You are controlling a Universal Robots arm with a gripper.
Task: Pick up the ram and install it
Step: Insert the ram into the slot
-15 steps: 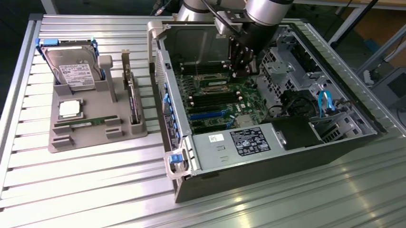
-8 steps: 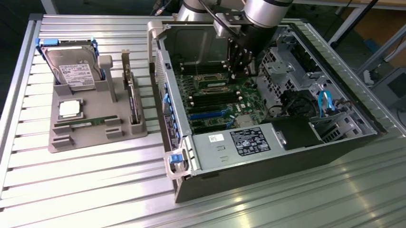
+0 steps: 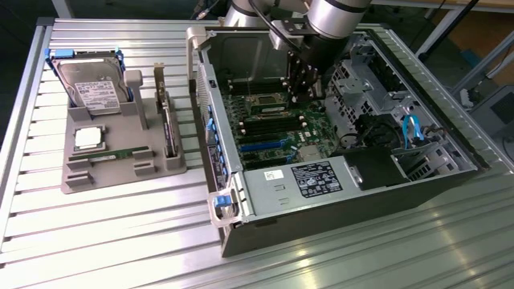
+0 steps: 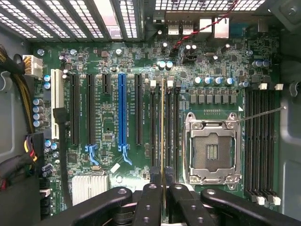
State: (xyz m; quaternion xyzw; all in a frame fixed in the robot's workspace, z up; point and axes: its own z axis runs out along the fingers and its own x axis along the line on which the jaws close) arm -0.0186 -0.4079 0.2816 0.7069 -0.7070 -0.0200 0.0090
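near the upper middle of the exterior view, the ram (image 4: 163,122) stands edge-on, pinched in the nearly closed gripper (image 4: 163,175), over the memory slots (image 4: 153,122) just beside the processor socket (image 4: 211,150), inside the open computer case (image 3: 362,211).

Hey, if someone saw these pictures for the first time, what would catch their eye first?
The open computer case on the slatted table, with the robot arm reaching into it. In the wrist view, the gripper grips the ram edge-on, in line with the memory slots beside the empty processor socket.
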